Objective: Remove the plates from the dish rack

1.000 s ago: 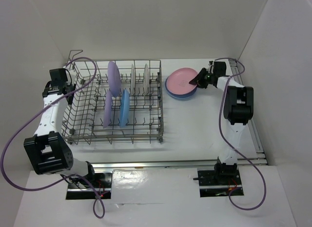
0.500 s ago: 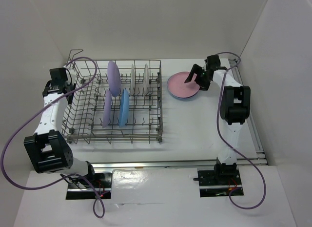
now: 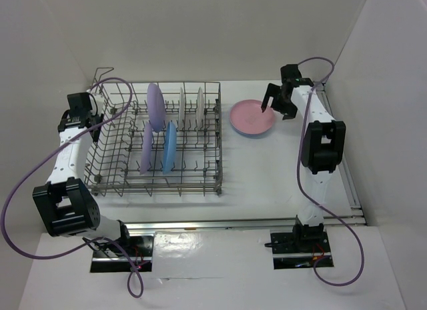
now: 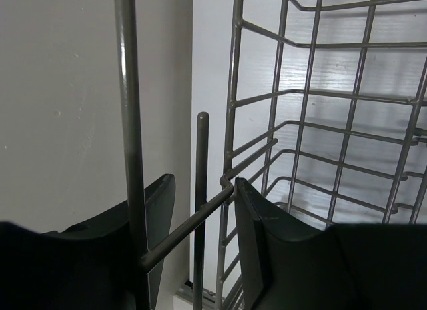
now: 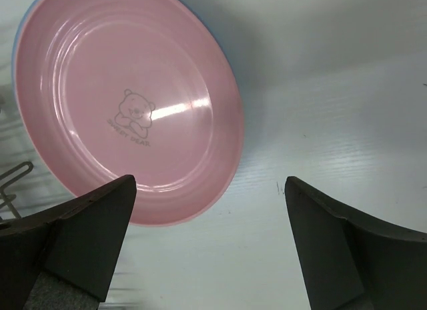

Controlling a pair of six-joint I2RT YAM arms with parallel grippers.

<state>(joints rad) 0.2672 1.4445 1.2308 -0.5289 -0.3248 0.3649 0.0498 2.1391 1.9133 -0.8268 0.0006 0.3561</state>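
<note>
R jaws wide, empty; pink plate (image 5: 133, 90) lies flat on a blue plate on worktop (image 5: 347, 123) just below & between them. L jaws half open, around wires of the rack (image 3: 110, 150), not clamped. In rack, well left of R jaws, stand purple plates (image 3: 155, 105), blue plate (image 3: 171, 147) & white plates (image 3: 199, 105). Risk: leaving low clips pink rim, shoves it; if L grip slips, a snagged plate drags rack.

Bright even light; glare on pink plate (image 5: 130, 103).
</note>
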